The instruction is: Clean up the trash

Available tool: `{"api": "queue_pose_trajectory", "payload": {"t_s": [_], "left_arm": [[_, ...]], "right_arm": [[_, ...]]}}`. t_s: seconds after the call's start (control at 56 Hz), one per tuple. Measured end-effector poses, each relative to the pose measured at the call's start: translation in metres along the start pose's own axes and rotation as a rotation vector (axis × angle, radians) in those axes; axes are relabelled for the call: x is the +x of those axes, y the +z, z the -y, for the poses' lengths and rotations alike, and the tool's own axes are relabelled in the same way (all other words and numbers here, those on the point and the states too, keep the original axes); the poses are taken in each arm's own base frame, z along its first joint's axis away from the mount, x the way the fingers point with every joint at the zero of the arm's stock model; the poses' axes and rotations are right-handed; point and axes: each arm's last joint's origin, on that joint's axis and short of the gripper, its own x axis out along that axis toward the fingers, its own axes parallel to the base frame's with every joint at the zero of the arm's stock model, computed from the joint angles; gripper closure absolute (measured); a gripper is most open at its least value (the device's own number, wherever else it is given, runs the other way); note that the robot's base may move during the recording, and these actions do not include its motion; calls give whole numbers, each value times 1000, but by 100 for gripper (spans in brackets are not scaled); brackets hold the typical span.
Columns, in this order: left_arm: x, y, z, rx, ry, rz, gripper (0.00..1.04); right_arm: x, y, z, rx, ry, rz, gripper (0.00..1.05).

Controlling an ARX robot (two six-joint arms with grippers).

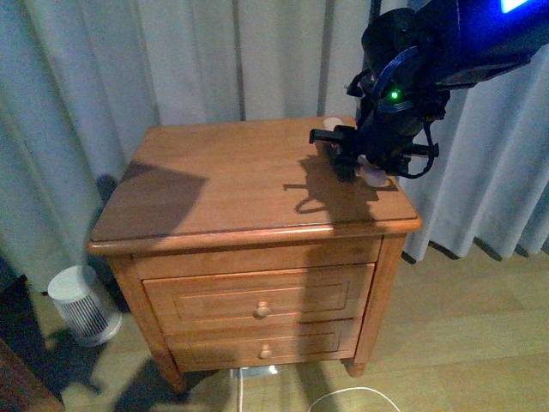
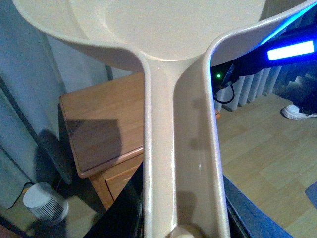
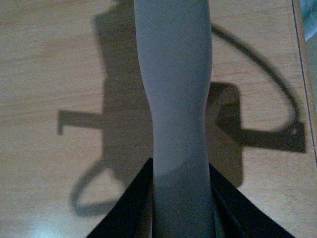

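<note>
My right gripper [image 1: 356,163] hangs over the right back part of the wooden nightstand [image 1: 223,184] and is shut on the grey brush handle [image 3: 173,99]. In the front view a pale end of the brush [image 1: 375,174] shows just under the gripper, close to the tabletop. My left gripper [image 2: 183,223] is shut on the cream dustpan [image 2: 178,148], held in the air in front of the nightstand [image 2: 104,119]; the left arm is not in the front view. No crumpled white paper wad shows in any view.
The nightstand has two drawers with round knobs [image 1: 262,309]. Pale curtains [image 1: 214,60] hang behind it. A small white ribbed appliance [image 1: 81,302] stands on the floor to the left. A white cable [image 1: 343,399] lies on the wood floor in front.
</note>
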Motion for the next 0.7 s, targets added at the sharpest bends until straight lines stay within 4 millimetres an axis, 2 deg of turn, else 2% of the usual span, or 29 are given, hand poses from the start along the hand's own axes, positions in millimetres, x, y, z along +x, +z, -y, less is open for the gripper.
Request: {"api": "queue_pose_trajectory", "payload": {"t_s": [0.071, 0.339, 0.571, 0.696], "left_arm": [[0, 0, 0, 0, 0, 0, 78], [0, 0, 0, 0, 0, 0, 78], [0, 0, 0, 0, 0, 0, 78], [0, 0, 0, 0, 0, 0, 78]], "right_arm": [[1, -2, 1, 1, 3, 0, 82], [4, -13, 8, 5, 2, -1, 83], [-25, -5, 25, -5, -15, 75, 83], [-53, 8, 35, -12, -17, 131, 83]]}}
